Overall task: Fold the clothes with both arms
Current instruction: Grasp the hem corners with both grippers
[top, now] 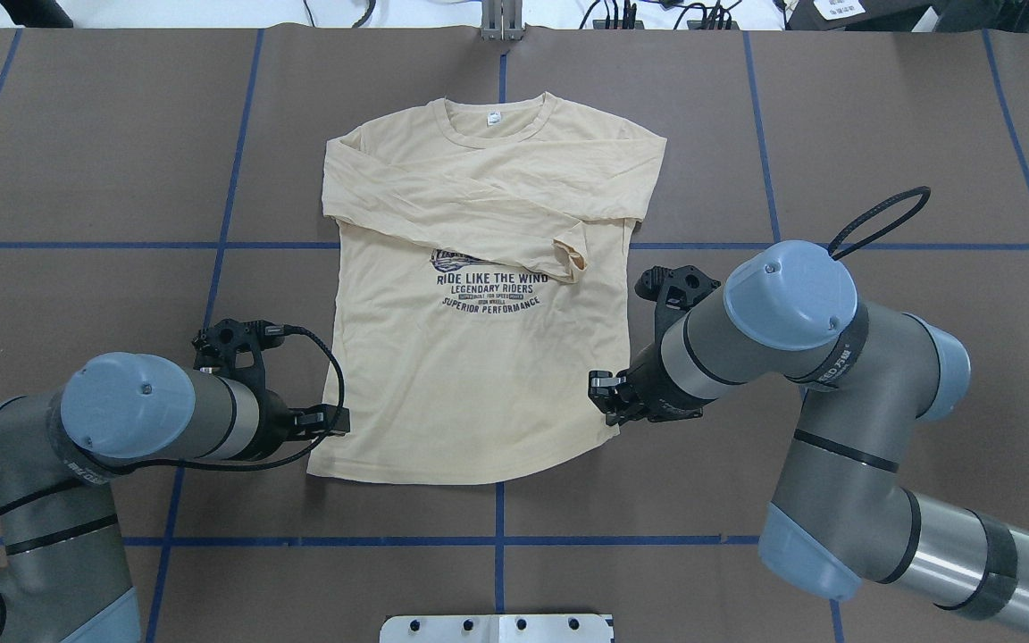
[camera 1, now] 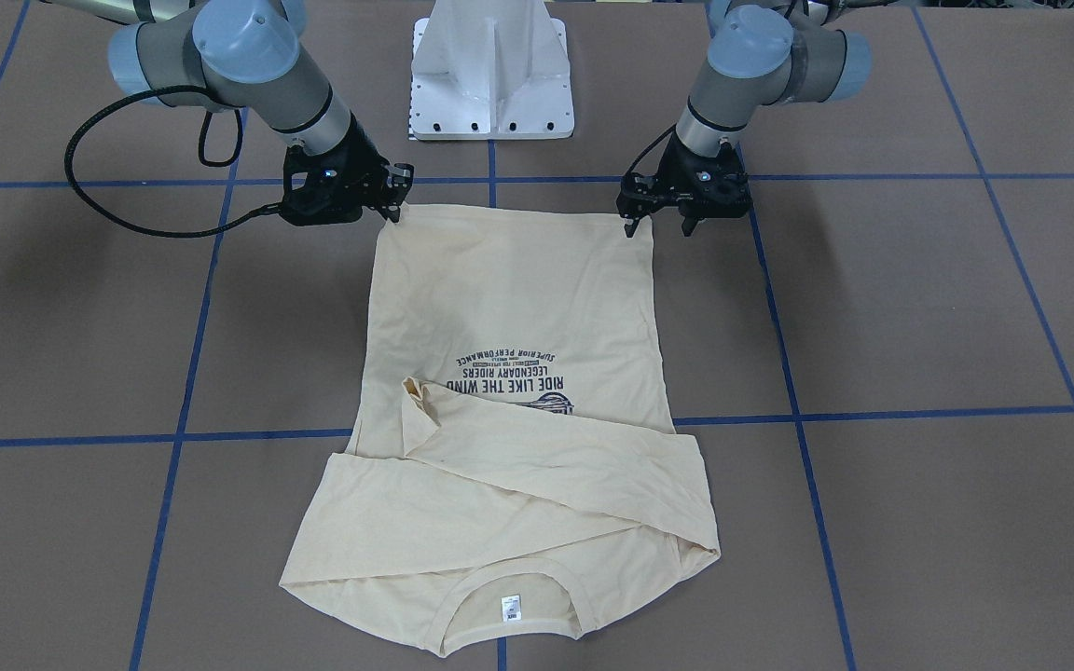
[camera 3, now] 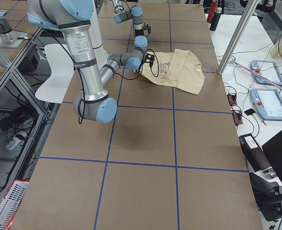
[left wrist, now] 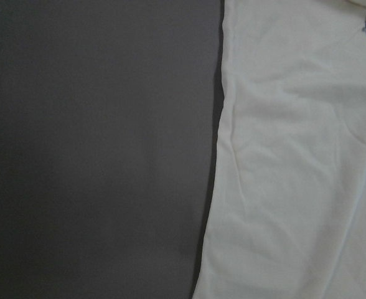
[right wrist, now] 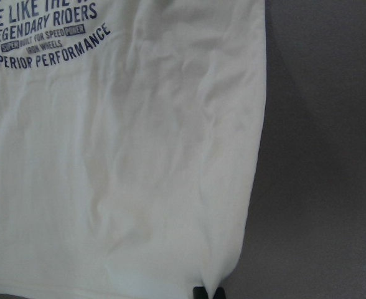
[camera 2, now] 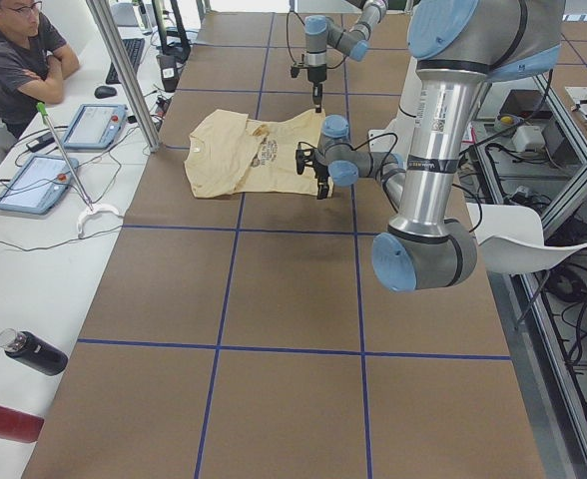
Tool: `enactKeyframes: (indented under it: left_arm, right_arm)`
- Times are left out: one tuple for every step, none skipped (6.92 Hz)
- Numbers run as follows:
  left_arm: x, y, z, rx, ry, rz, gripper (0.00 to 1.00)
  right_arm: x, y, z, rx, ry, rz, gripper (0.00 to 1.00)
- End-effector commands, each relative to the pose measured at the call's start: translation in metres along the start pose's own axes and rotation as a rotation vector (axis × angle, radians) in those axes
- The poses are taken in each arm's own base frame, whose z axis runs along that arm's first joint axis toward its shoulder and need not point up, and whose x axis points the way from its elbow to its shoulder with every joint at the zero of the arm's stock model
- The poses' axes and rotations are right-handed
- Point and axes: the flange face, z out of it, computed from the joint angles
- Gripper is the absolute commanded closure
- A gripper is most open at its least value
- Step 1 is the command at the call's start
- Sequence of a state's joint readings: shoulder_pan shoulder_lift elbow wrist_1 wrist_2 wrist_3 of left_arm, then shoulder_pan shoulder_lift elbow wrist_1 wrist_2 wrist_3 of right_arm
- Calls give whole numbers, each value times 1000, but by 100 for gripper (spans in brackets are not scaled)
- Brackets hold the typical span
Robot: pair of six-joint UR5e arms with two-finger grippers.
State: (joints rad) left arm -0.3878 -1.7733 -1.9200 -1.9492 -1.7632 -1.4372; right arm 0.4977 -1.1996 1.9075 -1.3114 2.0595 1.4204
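Note:
The pale cream T-shirt (camera 1: 518, 280) (top: 479, 375) lies flat and face up on the brown table, with both long sleeves folded across the chest and over part of the navy print. Its collar points away from me and its hem lies toward me. My left gripper (camera 1: 657, 226) (top: 327, 421) hovers open at the hem's left corner, with one finger on each side of it. My right gripper (camera 1: 395, 214) (top: 606, 406) is at the hem's right corner. In the right wrist view its tips (right wrist: 208, 293) are closed on the shirt's edge (right wrist: 251, 187). The left wrist view shows only the shirt's side edge (left wrist: 217, 156).
The white pedestal base (camera 1: 490, 84) stands behind the hem, between the arms. Blue tape lines (camera 1: 793, 391) mark a grid on the table. A person (camera 2: 14, 60) sits at a side bench with tablets (camera 2: 99, 125), near a metal pole (camera 2: 124, 70). Bottles (camera 2: 29, 351) lie further along it.

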Motion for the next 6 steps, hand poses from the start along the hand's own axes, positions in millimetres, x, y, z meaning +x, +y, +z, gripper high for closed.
enactKeyframes:
  left_arm:
    - [4, 13, 6, -21, -8, 7, 10]
    - [8, 18, 9, -30, -10, 13, 14]
    - [15, 20, 11, -37, -29, 13, 17]
    - [14, 20, 14, -42, -53, 9, 17]
    - [14, 20, 14, -42, -53, 9, 17]
    - [12, 20, 16, -42, -61, 8, 17]
  right_arm:
    - [1, -1, -1, 1, -1, 1, 100]
    - [2, -4, -3, 7, -2, 4, 100]
    - [1, -5, -4, 10, -4, 5, 100]
    - [2, -5, -4, 9, -2, 4, 100]
    - [2, -6, -5, 11, -2, 5, 100]
    - [1, -6, -5, 11, -4, 4, 100]
